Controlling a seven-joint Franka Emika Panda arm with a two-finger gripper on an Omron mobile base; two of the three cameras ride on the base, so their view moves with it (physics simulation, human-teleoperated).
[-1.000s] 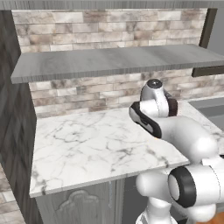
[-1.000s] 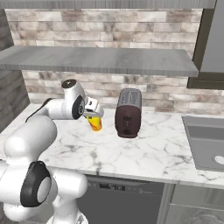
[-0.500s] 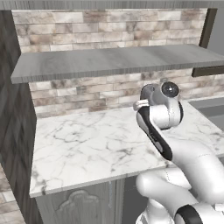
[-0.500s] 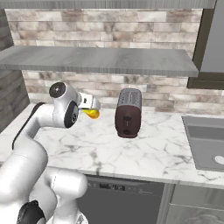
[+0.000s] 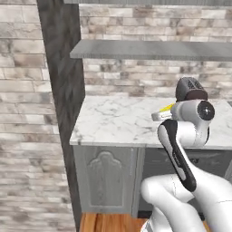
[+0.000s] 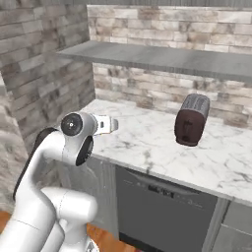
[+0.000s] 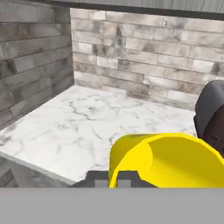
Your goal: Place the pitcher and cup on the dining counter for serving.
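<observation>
**Pincer carries one yellow cup above the marble worktop**

The pincer (image 7: pixel 118 178) is closed on the cup (image 7: pixel 164 159), which sits right at the fingertips in the hand view, its open mouth turned toward the camera and its bright yellow inner wall showing. In the left base view a sliver of the same cup (image 5: pixel 166 109) peeks out beside the white wrist, held up in the air over the front part of the worktop (image 5: pixel 118 120) and not touching it. In the right base view the wrist end of the pincer (image 6: pixel 109 125) points toward the brick wall, and the cup itself is hidden behind it.

One cup can be counted. One dark brown toaster (image 6: pixel 192 120) with a grey slotted top stands on the worktop (image 6: pixel 147 135) (the white, grey-veined marble one set against the brick wall), well apart from the pincer and farther along toward the right in the right base view; its dark side shows at the right edge of the hand view too (image 7: pixel 212 113).

One long grey shelf (image 6: pixel 162 56) runs along the wall above the worktop. Below the marble, one grey cabinet door (image 5: pixel 105 179) with a carved panel sits beside one dark appliance front (image 6: pixel 162 214). Wooden flooring (image 5: pixel 108 223) shows at the base of the cabinet.
</observation>
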